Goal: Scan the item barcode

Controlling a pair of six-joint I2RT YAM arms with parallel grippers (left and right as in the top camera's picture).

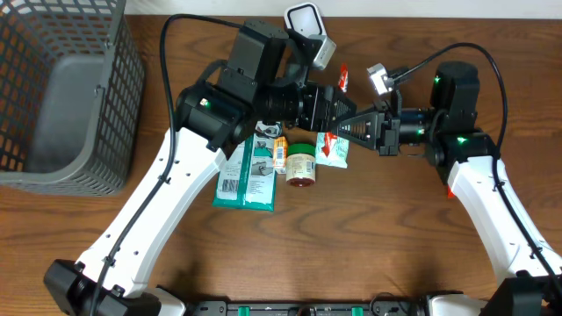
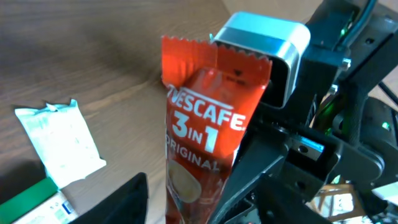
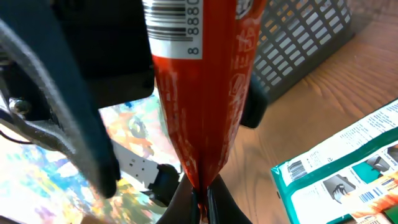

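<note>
Sachet: a red Nescafé 3-in-1 stick (image 2: 205, 137) is held upright above the table, between the two arms where they meet.
Barcode: a white barcode panel (image 3: 171, 28) is seen on the side of the stick turned toward the right wrist camera.
Right gripper: the right gripper (image 3: 200, 196) is closed, with the stick's lower end pinched between its tips.
Left gripper: the left gripper (image 1: 341, 107) is seen with its jaws apart; one black finger (image 2: 134, 199) is set clear of the stick's edge, and the other cannot be made out against the dark parts behind.
Right wrist camera: a pale boxy camera (image 2: 261, 50) is seen just behind the top of the stick.
Table: a wooden table (image 1: 395, 246) is spread with a green and white packet (image 1: 250, 175), a small jar (image 1: 301, 168) and a white pouch (image 1: 332, 149), all lying below the grippers.
Basket: a grey mesh basket (image 1: 53, 88) is placed at the table's left edge, well apart from the stick.
</note>
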